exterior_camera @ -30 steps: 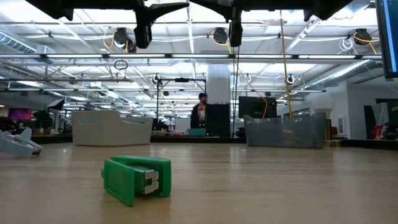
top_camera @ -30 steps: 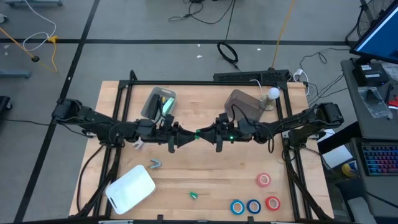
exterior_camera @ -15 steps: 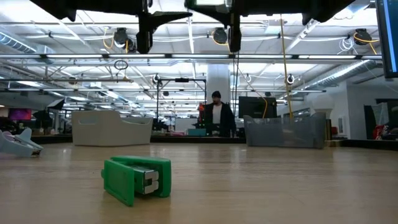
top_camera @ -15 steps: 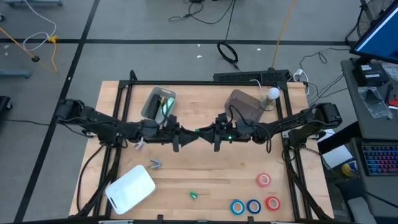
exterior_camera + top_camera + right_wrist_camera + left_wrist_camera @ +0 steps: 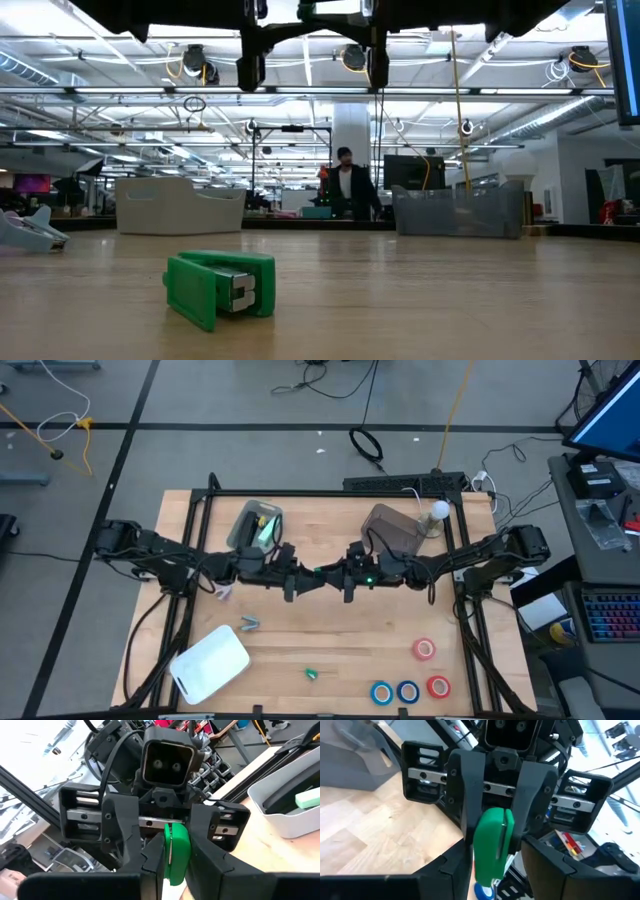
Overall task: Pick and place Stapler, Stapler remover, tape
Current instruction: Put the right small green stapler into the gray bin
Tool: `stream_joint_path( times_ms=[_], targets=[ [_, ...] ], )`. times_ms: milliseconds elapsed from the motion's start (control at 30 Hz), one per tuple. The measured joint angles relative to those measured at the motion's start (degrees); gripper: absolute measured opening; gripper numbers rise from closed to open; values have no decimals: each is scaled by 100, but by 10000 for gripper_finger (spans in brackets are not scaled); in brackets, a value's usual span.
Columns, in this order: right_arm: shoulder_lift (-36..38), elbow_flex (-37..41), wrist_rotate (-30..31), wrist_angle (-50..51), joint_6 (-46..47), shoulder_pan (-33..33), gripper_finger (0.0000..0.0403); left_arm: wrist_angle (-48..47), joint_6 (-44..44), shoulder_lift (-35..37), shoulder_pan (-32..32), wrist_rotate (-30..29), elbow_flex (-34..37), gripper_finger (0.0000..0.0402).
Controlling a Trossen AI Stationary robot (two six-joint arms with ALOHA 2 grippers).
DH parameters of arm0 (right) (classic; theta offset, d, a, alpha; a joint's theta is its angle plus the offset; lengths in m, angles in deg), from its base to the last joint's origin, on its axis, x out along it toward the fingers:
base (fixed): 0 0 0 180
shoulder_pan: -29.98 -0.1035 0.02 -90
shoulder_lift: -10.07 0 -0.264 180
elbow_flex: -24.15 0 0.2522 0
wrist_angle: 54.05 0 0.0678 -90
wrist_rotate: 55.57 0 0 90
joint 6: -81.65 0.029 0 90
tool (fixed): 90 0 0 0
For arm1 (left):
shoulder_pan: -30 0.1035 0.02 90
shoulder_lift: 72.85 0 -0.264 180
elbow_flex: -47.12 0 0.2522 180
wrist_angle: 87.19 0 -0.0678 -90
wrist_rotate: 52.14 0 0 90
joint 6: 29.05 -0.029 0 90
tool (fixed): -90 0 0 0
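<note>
A green stapler (image 5: 318,573) hangs in the air over the table's middle, between both grippers. My right gripper (image 5: 175,866) comes from the table's right and is shut on it. My left gripper (image 5: 495,867) comes from the left and is open, its fingers flanking the stapler's (image 5: 492,845) other end. A small green stapler (image 5: 311,674) (image 5: 220,288) remover lies flat near the near edge. The grey stapler remover (image 5: 249,624) lies near the left. The tape rolls rest flat at the near right: pink (image 5: 425,649), red (image 5: 438,686) and two blue (image 5: 381,692) (image 5: 407,691). My right gripper pinches the green stapler's end nearest it (image 5: 175,870) between its two fingers (image 5: 150,865). The fingers come level from the table's right. The stapler is lifted clear of the table, its rounded free end (image 5: 175,830) pointing at the left gripper.
A grey bin (image 5: 255,525) holding green items stands far left and a second bin (image 5: 392,530) far right. A white flat object (image 5: 210,663) lies near the near left corner. A white bulb-like object (image 5: 438,510) stands at the far right. A person (image 5: 345,190) stands far behind.
My left gripper has moved toward the table's right, closing the gap to the right gripper until its open fingers flank the held stapler. The right gripper and the stapler have stayed where they were.
</note>
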Motion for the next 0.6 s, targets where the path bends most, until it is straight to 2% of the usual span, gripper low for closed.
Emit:
stream_joint_path(
  times_ms=[267,600],
  targets=[
    [0,2,-4,97,21,-2,66,-300,155,2,11,149,3,163],
    [0,2,-139,129,88,-2,66,-237,2,3,25,208,4,70]
  ],
)
